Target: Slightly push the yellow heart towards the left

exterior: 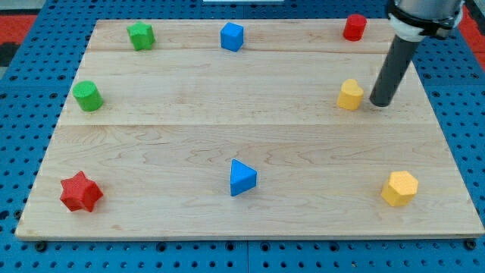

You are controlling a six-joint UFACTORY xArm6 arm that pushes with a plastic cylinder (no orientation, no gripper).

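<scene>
The yellow heart lies on the wooden board at the view's right, in the upper half. My tip rests on the board just to the right of the heart, a small gap away from it. The dark rod rises from the tip toward the view's top right.
A red cylinder is above the heart. A yellow hexagon is at the lower right. A blue triangle, a blue cube, a green star, a green cylinder and a red star lie further left.
</scene>
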